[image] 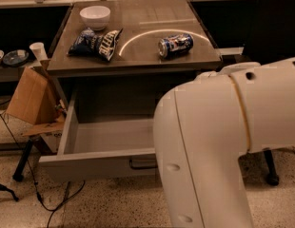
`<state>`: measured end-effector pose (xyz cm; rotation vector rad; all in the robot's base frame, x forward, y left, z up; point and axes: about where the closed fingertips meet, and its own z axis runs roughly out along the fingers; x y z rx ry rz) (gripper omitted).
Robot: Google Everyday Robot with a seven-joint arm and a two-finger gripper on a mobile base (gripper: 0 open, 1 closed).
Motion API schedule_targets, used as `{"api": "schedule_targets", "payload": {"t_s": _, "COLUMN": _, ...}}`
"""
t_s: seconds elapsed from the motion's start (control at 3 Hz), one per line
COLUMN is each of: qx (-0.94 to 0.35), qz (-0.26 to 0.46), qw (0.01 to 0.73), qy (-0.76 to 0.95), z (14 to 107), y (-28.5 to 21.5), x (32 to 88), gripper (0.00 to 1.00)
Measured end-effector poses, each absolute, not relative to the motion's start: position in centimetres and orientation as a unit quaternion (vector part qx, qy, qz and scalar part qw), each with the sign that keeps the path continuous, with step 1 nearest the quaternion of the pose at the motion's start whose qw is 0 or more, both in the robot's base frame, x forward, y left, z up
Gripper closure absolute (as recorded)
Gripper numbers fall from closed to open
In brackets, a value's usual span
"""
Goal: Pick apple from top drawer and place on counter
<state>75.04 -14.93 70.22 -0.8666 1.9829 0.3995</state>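
Observation:
The top drawer (90, 163) is pulled open below the counter (142, 42), and its dark pull handle (142, 164) shows at the front. The part of the drawer floor that shows is bare. The apple is not in view. My white arm (223, 146) fills the right foreground and covers the right half of the drawer. The gripper is hidden behind the arm. A blue soda can (175, 44) lies on its side on the counter by the pale arc.
A white bowl (95, 16) and a dark blue chip bag (96, 42) lie on the counter's left part. A cardboard box (31, 99) and a white cup (38, 51) are at the left. A black chair (276, 23) stands at the right. Cables run over the floor.

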Motion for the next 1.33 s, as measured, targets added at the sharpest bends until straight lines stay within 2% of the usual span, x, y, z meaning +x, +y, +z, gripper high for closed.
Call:
{"api": "schedule_targets", "payload": {"t_s": 0.67, "qx": -0.398, "qz": 0.155, "qw": 0.419, "qy": 0.801, "z": 68.23, "y": -16.51, "x": 75.10, "gripper": 0.00}}
{"api": "schedule_targets", "payload": {"t_s": 1.33, "qx": -0.413, "qz": 0.154, "qw": 0.426, "qy": 0.790, "z": 68.18, "y": -15.77, "x": 75.04, "gripper": 0.00}}
